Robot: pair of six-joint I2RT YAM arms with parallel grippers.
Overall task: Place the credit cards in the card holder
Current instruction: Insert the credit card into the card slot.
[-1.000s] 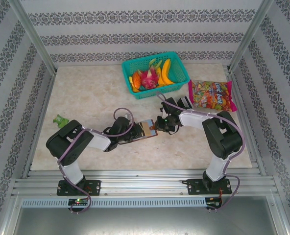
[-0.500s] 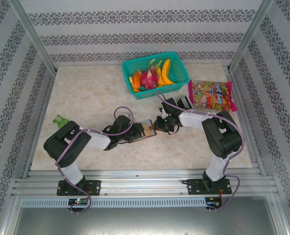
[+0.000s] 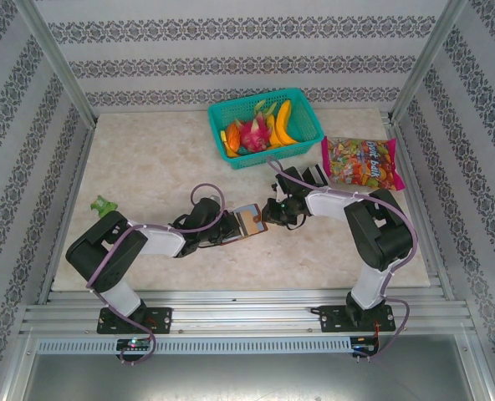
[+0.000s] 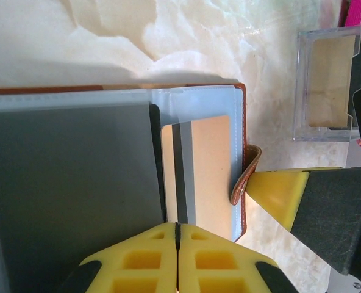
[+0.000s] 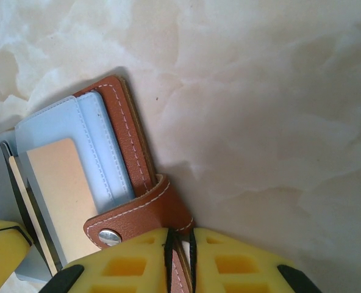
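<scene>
The brown card holder (image 3: 250, 220) lies open on the table between both arms, its grey-blue slots (image 4: 193, 101) facing up. A tan credit card (image 4: 210, 174) with a dark stripe sits partly inside a slot (image 5: 104, 152), and it shows again as the tan card (image 5: 57, 192). A dark grey flat surface (image 4: 71, 195) covers the holder's left half; I cannot tell whether it is a card. My left gripper (image 4: 177, 227) is shut, its tips at the tan card's near edge. My right gripper (image 5: 179, 237) is part open around the holder's brown snap-tab edge (image 5: 147, 210).
A small clear plastic box (image 4: 327, 85) stands just right of the holder. A teal basket (image 3: 310, 117) of fruit sits at the back, a candy bag (image 3: 362, 163) at the right, and a green object (image 3: 104, 205) at the left.
The left arm's elbow has swung left and toward the near edge. The card holder has stayed in about the same place. The right gripper stays around the edge.
</scene>
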